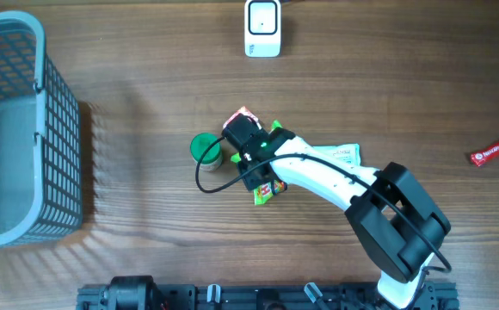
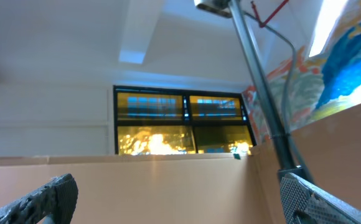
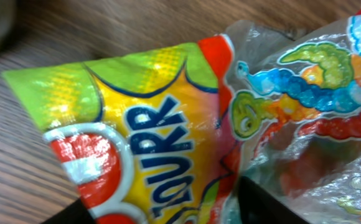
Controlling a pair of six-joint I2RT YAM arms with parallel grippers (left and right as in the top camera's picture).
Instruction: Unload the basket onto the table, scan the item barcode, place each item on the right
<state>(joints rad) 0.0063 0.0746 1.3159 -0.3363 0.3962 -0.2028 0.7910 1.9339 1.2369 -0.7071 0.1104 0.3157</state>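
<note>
The item is a yellow, green and red sour candy bag (image 3: 149,137) with a clear window of gummy worms, lying flat on the wooden table. In the overhead view some of its corners and edges show around my right gripper (image 1: 254,153). My right gripper (image 3: 168,211) is down over the bag, one dark finger near its left edge, the other over its middle and the bag filling the gap; the jaws stand apart. The white barcode scanner (image 1: 262,27) stands at the table's far edge. My left gripper (image 2: 180,196) is wide open and empty, pointing up at the ceiling.
A green-lidded jar (image 1: 205,148) stands just left of the right gripper. A pale packet (image 1: 344,155) lies under the right arm. A red packet (image 1: 497,149) lies far right. A grey wire basket (image 1: 60,155) fills the left side.
</note>
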